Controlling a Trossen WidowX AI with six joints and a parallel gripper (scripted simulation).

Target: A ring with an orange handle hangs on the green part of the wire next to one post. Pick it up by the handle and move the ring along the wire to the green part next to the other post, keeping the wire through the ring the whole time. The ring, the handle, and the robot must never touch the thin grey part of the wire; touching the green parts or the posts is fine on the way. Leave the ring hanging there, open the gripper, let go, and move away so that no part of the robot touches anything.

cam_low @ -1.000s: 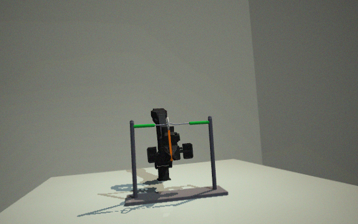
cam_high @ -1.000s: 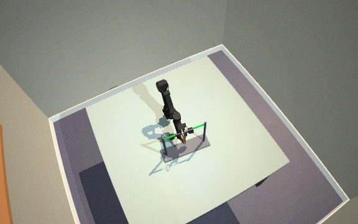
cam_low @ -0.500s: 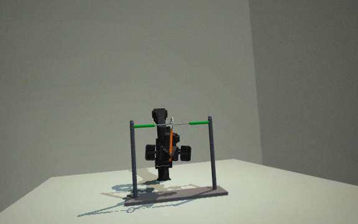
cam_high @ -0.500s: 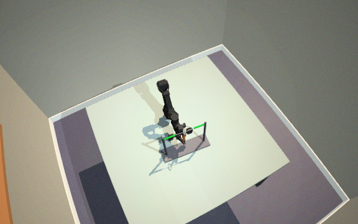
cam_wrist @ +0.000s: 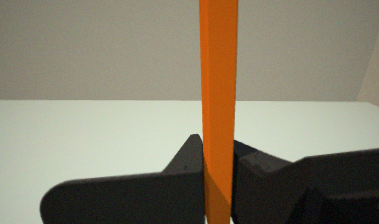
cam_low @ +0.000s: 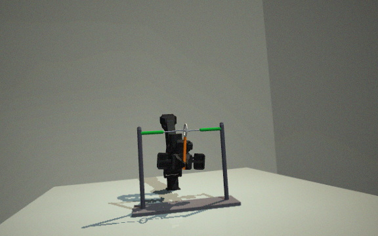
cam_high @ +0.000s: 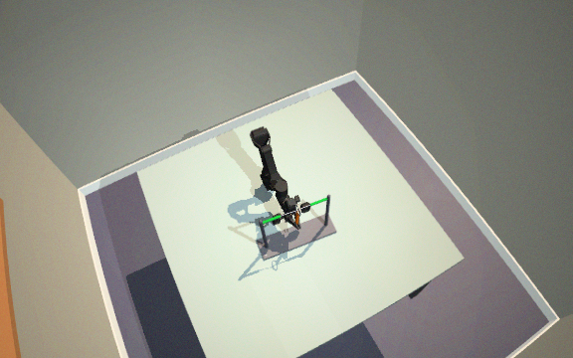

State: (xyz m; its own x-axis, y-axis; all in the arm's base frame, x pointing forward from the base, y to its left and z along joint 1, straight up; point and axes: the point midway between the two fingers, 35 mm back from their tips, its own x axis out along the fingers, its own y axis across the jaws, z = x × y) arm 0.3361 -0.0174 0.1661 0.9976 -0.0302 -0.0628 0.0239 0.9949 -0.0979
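The ring (cam_low: 183, 130) is around the thin grey part of the wire (cam_low: 193, 130), a little right of its middle in the exterior view; whether it touches the wire is too small to tell. The orange handle (cam_low: 185, 147) (cam_wrist: 220, 75) (cam_high: 297, 219) hangs upright below the ring. My gripper (cam_low: 184, 162) (cam_wrist: 203, 141) is shut on the handle's lower part, below the wire. One green part (cam_low: 152, 132) (cam_high: 272, 219) is at the left post (cam_low: 141, 170). The other green part (cam_low: 210, 129) (cam_high: 319, 202) is at the right post (cam_low: 224, 164) (cam_high: 327, 211).
Both posts stand on a flat brownish base (cam_low: 202, 206) (cam_high: 316, 235) on the pale table (cam_high: 366, 268) (cam_low: 291, 210). The arm (cam_high: 270, 164) reaches in from the side away from the exterior camera. Its wide gripper body is between the two posts in that view.
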